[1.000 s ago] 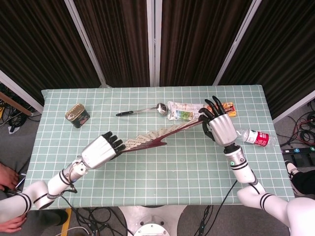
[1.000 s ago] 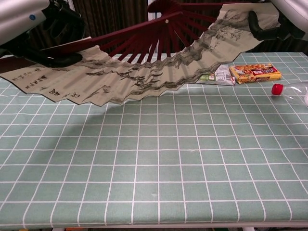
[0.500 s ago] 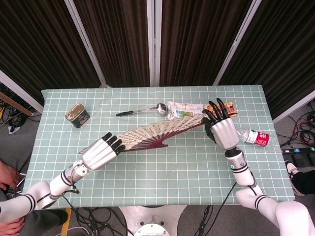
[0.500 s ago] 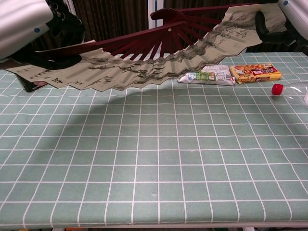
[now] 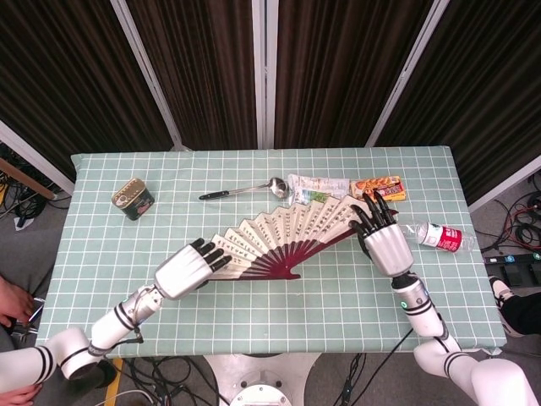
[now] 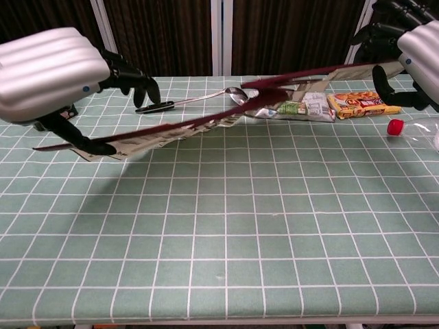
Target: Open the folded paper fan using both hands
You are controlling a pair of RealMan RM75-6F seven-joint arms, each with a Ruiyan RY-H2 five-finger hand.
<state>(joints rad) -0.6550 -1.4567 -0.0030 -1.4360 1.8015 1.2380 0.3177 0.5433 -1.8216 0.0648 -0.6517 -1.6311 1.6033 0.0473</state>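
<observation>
The paper fan (image 5: pixel 287 235) is spread open, cream leaf with writing and dark red ribs, held above the table's middle. In the chest view the fan (image 6: pixel 206 123) shows nearly edge-on, tilted flat. My left hand (image 5: pixel 190 269) is open at its left end rib; this left hand (image 6: pixel 58 82) fills the chest view's upper left. My right hand (image 5: pixel 385 241) holds the right end rib, and the same right hand (image 6: pixel 411 48) sits at the chest view's upper right corner.
A spoon (image 5: pixel 241 190) lies at the back centre. A snack packet (image 5: pixel 317 188) and an orange box (image 5: pixel 379 188) lie behind the fan. A plastic bottle (image 5: pixel 439 237) lies right of my right hand. A tin can (image 5: pixel 133 199) stands far left.
The fan has tipped from steeply tilted to nearly flat and lowered. Both hands moved nearer the front edge, and the leaf now faces up.
</observation>
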